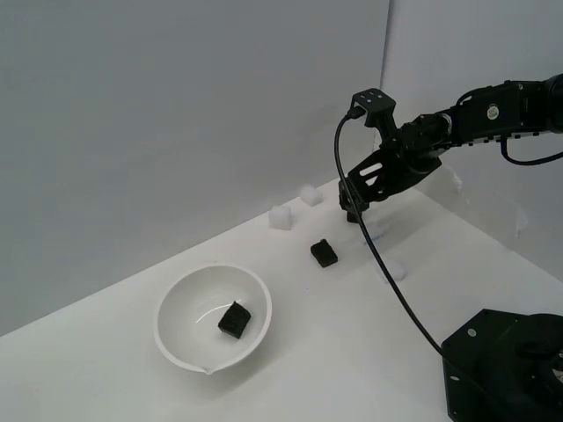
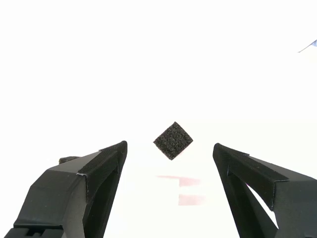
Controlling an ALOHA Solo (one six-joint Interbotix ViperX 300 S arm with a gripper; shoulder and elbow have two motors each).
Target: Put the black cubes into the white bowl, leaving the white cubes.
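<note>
1. Arm reaches in from the exterior view's right, wrist bent downward, with the gripper (image 1: 354,208) low over the table (image 1: 106,369) near the back wall; a black cable (image 1: 387,281) loops down from it toward the dark base (image 1: 501,369).
2. Wrist view shows the gripper (image 2: 170,148) spread wide and holding nothing, its two black angular fingers (image 2: 106,161) well apart on either side of a black cube (image 2: 173,141) that lies ahead between them, not touching either.
3. That cube is matte with a grainy, foam-like face, seen corner-on.
4. Another black cube (image 1: 324,253) sits on the table between the gripper and the white bowl (image 1: 176,338); whether it is the one in the wrist view I cannot tell.
5. One more black cube (image 1: 234,319) lies inside the bowl, which is round, glossy and spouted at the rim.
6. White cubes are faint on the white surface: one (image 1: 281,217) and another (image 1: 310,195) by the wall, a third (image 1: 395,270) beside the cable.
</note>
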